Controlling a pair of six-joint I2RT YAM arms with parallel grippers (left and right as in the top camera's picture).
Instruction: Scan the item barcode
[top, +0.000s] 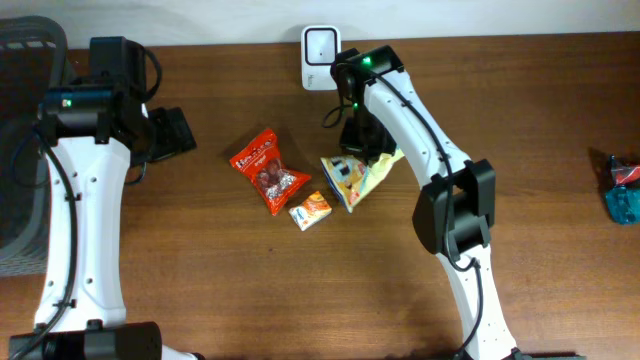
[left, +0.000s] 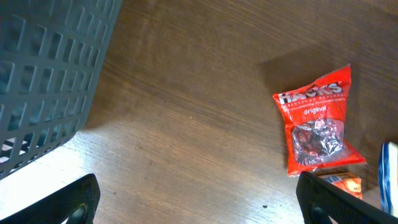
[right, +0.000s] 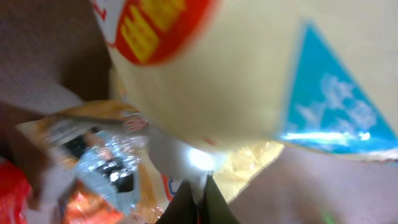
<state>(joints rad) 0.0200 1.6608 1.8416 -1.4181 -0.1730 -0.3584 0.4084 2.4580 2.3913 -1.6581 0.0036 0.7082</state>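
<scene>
The yellow snack bag (top: 357, 177) sits mid-bench (top: 200, 280), near the white scanner (top: 320, 45). In the overhead view its long axis slants from lower left to upper right. The right jaws are pinched together on the bag's upper-right edge. The left jaws stand wide apart beside the grey basket (left: 43, 74). A red sweet packet (top: 268, 168) and an orange carton (top: 310, 210) lie just left of the bag.

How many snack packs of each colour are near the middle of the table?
red pack: 1
orange pack: 1
yellow pack: 1
Total: 3
</scene>
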